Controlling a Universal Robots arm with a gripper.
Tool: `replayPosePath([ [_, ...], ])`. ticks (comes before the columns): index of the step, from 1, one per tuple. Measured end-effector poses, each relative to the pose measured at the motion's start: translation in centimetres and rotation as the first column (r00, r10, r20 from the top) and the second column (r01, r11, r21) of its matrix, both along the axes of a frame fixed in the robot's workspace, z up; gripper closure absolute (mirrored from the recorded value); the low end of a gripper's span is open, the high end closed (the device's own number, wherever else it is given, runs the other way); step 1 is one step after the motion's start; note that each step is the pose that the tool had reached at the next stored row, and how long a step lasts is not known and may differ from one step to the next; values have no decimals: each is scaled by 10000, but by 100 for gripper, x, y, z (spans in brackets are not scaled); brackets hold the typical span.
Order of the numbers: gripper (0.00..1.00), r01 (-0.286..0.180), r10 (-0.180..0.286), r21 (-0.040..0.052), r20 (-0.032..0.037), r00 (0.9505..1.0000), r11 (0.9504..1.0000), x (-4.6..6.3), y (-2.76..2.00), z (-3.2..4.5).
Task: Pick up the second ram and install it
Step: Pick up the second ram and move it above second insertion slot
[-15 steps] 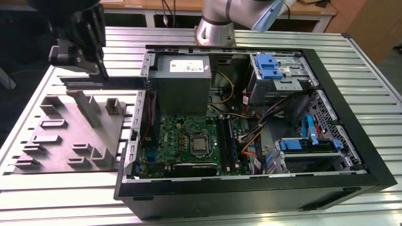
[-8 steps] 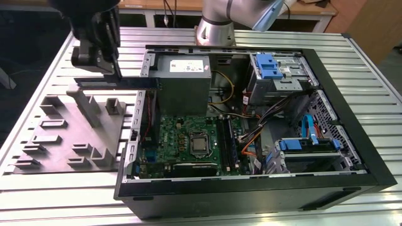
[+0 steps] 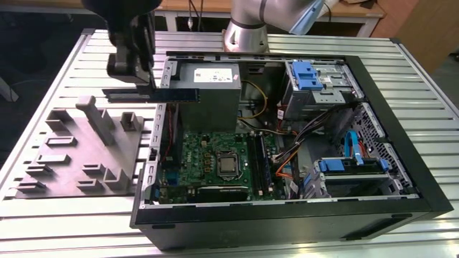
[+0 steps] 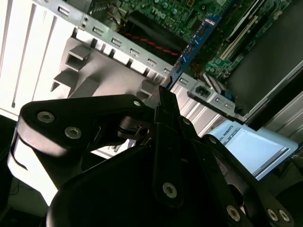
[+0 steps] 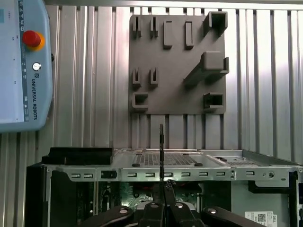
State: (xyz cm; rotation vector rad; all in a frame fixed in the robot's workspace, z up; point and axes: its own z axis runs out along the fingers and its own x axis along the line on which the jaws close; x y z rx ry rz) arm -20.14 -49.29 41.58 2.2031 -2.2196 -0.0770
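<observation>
Black fingers (image 3: 136, 75) clamping second ram (image 3: 176, 95), aloft above computer case (image 3: 287, 217) edge

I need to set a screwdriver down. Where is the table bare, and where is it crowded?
Bare slotted table lies between the grey fixture plate and the table's near edge, at the exterior view's left of the computer case. Crowded: inside the case among cables, and over its wall on that side, where the gripper holds the second ram.
</observation>
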Motion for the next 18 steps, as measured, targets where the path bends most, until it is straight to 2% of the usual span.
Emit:
replayPosePath([
  [8, 89, -1, 1, 0, -1, 10000, 10000, 292, -1, -4],
  [18, 89, 1, -1, 0, 0, 10000, 10000, 598, 0, -8],
])
